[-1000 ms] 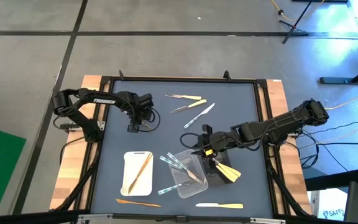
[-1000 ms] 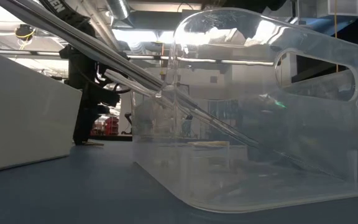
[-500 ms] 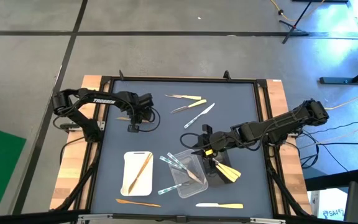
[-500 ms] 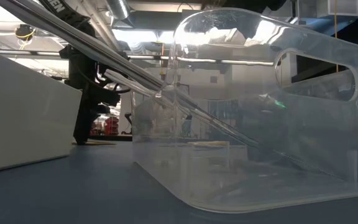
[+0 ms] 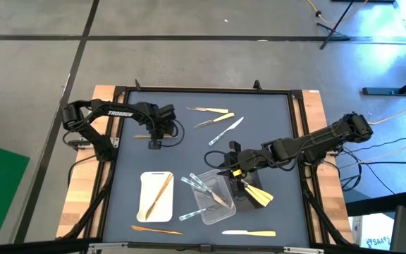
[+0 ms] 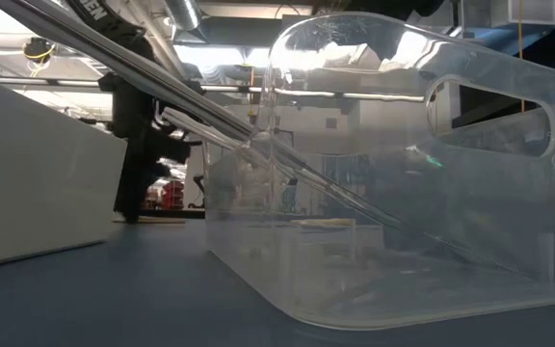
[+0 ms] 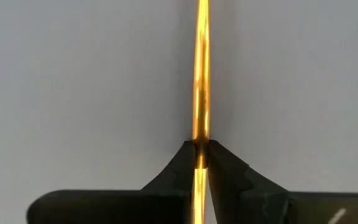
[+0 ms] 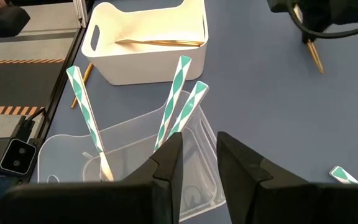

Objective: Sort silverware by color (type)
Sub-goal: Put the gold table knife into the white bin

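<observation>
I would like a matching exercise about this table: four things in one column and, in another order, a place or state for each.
Things:
1. left hand
2. right hand
3. white tray
4. clear tray

Places or states:
A. holds gold-coloured metal utensils lying inside
B. shut on a thin gold-coloured metal utensil
C. holds utensils with green-and-white handles that lean on its rim
D. hangs over the clear tray with nothing between its fingers

Pairs: 1-B, 2-D, 3-A, 4-C

Bright overhead light; glare on clear tray [image 6: 403,173]; left wrist view blurred
</observation>
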Robot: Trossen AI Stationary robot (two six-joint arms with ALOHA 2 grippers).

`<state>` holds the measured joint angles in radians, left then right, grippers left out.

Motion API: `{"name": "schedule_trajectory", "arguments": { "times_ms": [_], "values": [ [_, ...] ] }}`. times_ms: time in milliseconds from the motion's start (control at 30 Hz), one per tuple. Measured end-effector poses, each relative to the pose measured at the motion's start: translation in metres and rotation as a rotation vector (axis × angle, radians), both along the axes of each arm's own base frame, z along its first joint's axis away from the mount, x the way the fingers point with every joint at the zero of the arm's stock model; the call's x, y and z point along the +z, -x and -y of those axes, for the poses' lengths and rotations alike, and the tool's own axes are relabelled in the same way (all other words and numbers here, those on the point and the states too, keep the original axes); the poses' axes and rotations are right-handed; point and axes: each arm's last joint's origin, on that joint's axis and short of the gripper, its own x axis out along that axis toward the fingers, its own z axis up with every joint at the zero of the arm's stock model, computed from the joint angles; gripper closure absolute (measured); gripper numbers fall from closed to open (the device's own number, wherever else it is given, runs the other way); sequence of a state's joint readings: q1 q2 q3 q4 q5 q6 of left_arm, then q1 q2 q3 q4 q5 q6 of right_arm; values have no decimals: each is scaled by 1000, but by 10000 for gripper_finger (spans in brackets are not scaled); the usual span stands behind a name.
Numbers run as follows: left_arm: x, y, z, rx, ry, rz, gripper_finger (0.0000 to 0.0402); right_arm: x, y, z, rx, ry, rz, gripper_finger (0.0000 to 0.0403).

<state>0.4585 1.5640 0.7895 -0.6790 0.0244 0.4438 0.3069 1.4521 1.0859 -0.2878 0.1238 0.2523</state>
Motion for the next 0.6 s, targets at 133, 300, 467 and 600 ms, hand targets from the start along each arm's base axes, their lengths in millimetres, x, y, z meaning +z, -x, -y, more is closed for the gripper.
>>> {"name": "schedule_trajectory", "arguments": {
  "times_ms": [133, 300, 467, 600],
  "values": [
    [10, -8, -2, 24, 42, 64, 382, 0, 0, 0, 0, 0, 0, 317],
    [22, -18, -4, 61, 93, 133, 383, 0, 0, 0, 0, 1, -2, 317],
    [37, -27, -7, 117, 146, 179, 384, -2, 1, 0, 0, 6, -19, 317],
    [54, -34, -9, 162, 164, 203, 385, -3, 2, 1, 0, 12, -39, 317]
  ]
}}
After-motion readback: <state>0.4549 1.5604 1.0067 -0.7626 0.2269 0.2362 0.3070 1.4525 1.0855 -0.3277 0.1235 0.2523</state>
